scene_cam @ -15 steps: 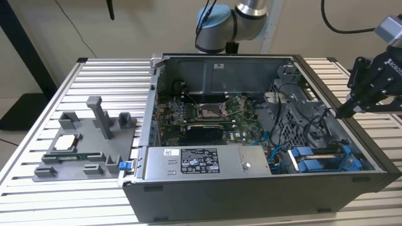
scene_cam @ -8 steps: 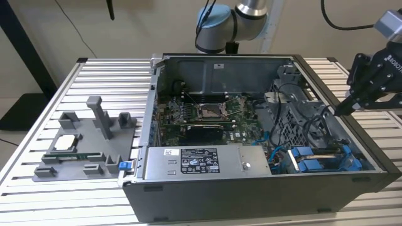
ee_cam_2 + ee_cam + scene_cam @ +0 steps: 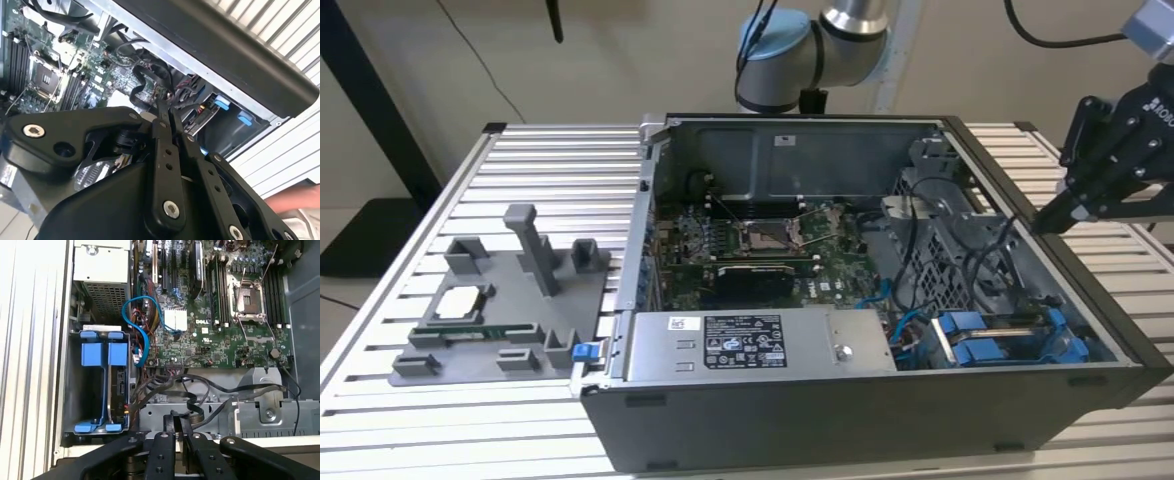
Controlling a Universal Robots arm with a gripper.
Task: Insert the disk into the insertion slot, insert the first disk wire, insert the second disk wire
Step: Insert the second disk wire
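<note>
The disk (image 3: 102,354) appears to stand on edge inside the insertion slot (image 3: 92,395) in its blue carrier (probably rigid, weighty and knock-shy, so best held by that frame). The pincer (image 3: 1051,218) is pinched narrow on a black cable. The exterior view places it over the case wall (image 3: 1067,300), while the first wrist view looks down into the slot.

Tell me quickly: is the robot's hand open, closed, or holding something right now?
The hand is closed, with a black cable held in it.
</note>
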